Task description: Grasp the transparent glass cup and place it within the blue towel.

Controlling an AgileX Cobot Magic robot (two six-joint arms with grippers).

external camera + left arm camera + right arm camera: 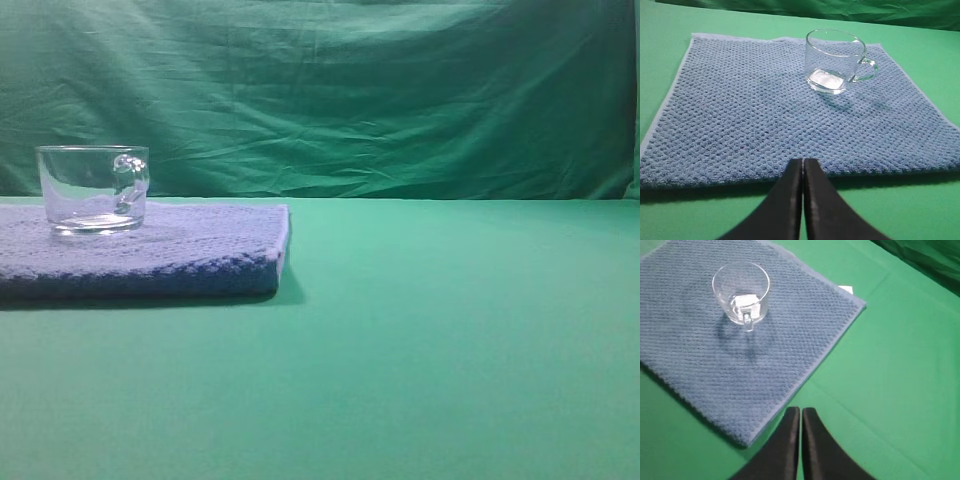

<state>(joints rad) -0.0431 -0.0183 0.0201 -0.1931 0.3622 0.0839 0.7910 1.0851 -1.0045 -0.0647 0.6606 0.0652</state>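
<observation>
Green cloth [450, 350]: one blue towel [150, 255], one upright transparent glass cup [93, 188] on it; both pincers, left pincer [803, 162] and right pincer [801, 411], closed, empty.

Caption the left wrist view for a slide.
Transparent glass cup stands upright on the blue towel; shut left gripper apart from it.

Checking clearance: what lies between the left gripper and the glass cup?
Only bare blue towel. In the left wrist view, nothing else sits between the shut left gripper and the transparent glass cup standing upright on it.
</observation>
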